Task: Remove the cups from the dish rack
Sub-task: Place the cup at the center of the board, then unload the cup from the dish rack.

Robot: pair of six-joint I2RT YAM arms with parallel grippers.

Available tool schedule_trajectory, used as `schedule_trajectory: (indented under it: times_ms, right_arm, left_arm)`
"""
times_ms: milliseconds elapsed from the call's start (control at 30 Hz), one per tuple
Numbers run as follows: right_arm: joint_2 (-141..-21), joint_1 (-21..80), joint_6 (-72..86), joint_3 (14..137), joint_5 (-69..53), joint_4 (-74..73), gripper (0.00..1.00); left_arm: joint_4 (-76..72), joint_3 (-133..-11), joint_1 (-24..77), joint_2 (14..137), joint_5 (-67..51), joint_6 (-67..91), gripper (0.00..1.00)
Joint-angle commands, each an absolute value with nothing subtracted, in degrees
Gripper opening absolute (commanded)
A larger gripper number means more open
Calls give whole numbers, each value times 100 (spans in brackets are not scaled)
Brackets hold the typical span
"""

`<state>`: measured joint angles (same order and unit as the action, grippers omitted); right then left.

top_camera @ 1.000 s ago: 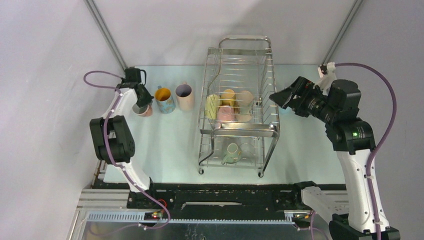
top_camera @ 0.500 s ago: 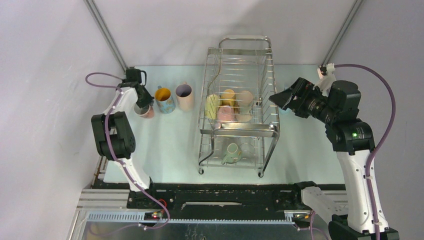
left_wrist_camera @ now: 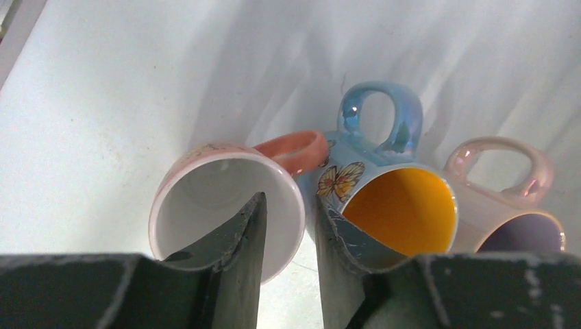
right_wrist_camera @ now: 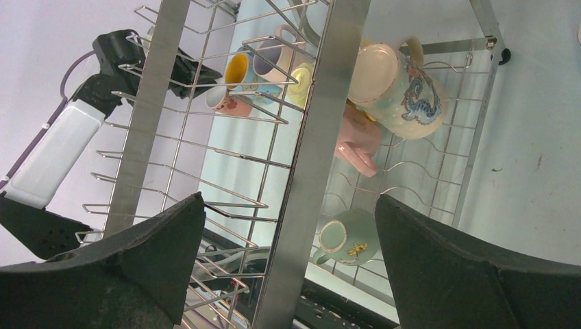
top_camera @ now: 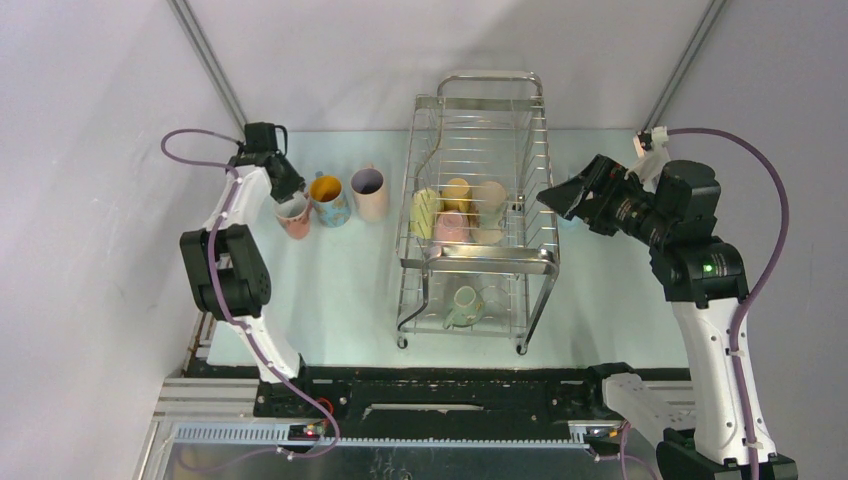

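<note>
Cups [top_camera: 460, 212] of glossy ceramic are left in the lower tier of the chrome wire dish rack [top_camera: 482, 262]; three are set on the table [top_camera: 330, 290] at far left. The pink mug [left_wrist_camera: 212, 192] is straddled at its rim by the left gripper [left_wrist_camera: 290, 200], jaws partly open and nothing clamped, so a set-down is judged complete. Next, the wide-open, empty right gripper [top_camera: 552, 198] must be threaded between thin wires.

Three upright cups [top_camera: 330, 200] left of dish rack [top_camera: 490, 262] (more inside)
</note>
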<state>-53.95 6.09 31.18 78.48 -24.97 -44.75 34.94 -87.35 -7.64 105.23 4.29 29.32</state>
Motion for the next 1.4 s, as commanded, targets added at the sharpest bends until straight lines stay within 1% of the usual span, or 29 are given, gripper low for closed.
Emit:
schedule_trajectory:
  times_ms: [0, 67, 500, 600, 733, 867, 1000, 1167, 1367]
  right_arm:
    - [-5414, 578, 3131, 7832, -2436, -4370, 100]
    - [-5406, 571, 3153, 7833, -2433, -4360, 100]
    - [-5453, 529, 3210, 7831, -2457, -4316, 100]
    - [-5458, 471, 3230, 7837, -2431, -4382, 100]
    - [-5364, 78, 3363, 7662, -2629, -4314, 100]
    - [-5126, -612, 3583, 7236, -3036, -4091, 100]
    - [-4995, -1078, 3713, 6877, -3361, -3924, 100]
    - [-5021, -1213, 3698, 6421, -3473, -3703, 100]
    - [-5113, -1055, 3674, 5651, -3561, -2978, 100]
  left_arm:
    - [3472, -9177, -823, 10375, 453, 2804, 38]
    - [3472, -9220, -814, 10298, 433, 2782, 40]
    - [3465, -9214, -821, 9732, 196, 2782, 46]
    - [3416, -9164, -784, 9464, 59, 2812, 50]
    - [3325, -9034, -682, 9000, -205, 2831, 57]
    - [3134, -8727, -459, 8501, -402, 2843, 65]
    - [2972, -8371, -187, 8072, -599, 2908, 69]
    - [2670, -7731, 253, 7534, -877, 3051, 73]
    - [2412, -6973, 783, 6982, -1116, 3104, 74]
